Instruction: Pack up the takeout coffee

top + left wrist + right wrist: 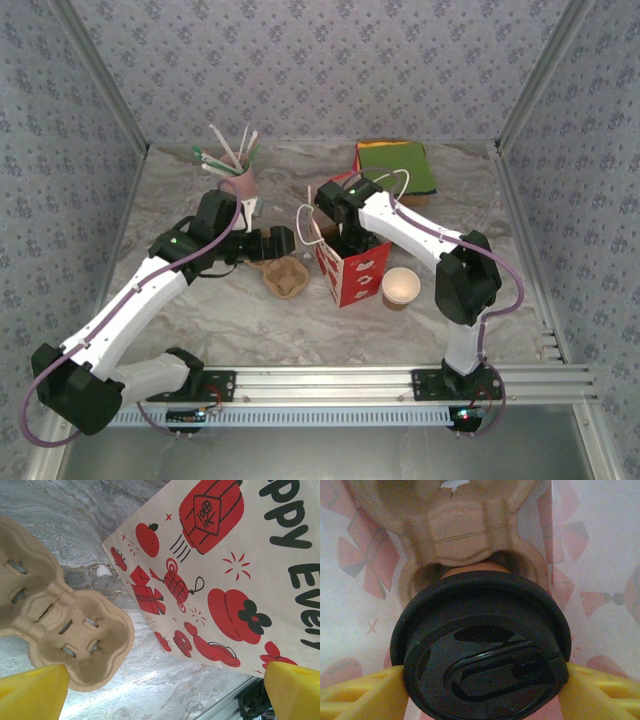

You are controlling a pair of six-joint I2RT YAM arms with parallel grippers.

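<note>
Currently the takeout coffee (480, 650), a small brown paper cup under a round black plastic lid, is sitting inside the white paper bag with red printed pictures (350, 275). The right gripper (482, 682) is reaching down into that bag, and its yellow fingers (365, 692) are pressing against opposite sides of the lid, clamped on it. A strip of the cup's brown wall is showing past the lid's rim, at a round well of a tan moulded-pulp cup carrier (460, 530) lying at the bottom of the bag. Whether the cup is fully seated in that well cannot be told.

Outside, the bag is standing upright on the grey marbled counter (200, 320). A second tan pulp carrier (75, 630) is lying flat just to the bag's left, close to it but apart. The left gripper (165, 687) is hovering over that carrier and the bag's printed side with its fingers spread wide apart, holding nothing. A lidless brown paper cup with a pale cream inside (400, 287) is standing just to the bag's right. Farther back, a pink cup holding straws (240, 183) is standing on the left, and a stack of green, red and orange sheets (397, 165) is lying on the right.
</note>
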